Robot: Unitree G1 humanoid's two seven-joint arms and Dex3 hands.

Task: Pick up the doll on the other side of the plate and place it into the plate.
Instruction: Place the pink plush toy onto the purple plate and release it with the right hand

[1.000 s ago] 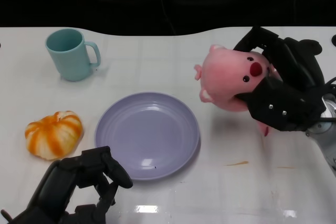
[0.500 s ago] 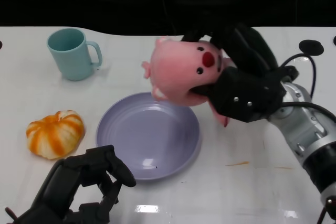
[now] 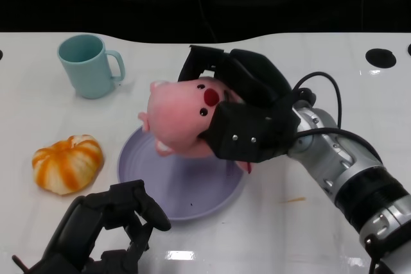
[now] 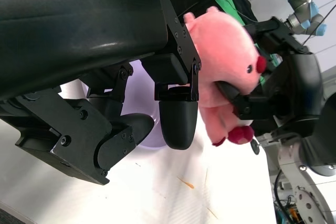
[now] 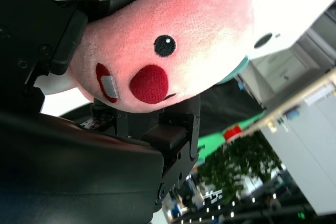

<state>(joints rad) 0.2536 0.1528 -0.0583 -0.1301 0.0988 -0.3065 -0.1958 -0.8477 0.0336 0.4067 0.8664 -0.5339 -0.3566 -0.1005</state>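
doll [image 3: 183, 119] in right hand's [image 3: 241, 117] grip

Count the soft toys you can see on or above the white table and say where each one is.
2: a pink plush pig doll held over the round lavender plate by the right robot hand, and an orange-and-white striped plush pumpkin lying beside that plate. None seems hidden.

A white counter [image 3: 321, 222] carries a teal mug [image 3: 87, 65] at the far left, an orange-and-white pumpkin [image 3: 67, 163] nearer on that side, and a lilac plate [image 3: 192, 190] just beside the pumpkin, toward the middle.
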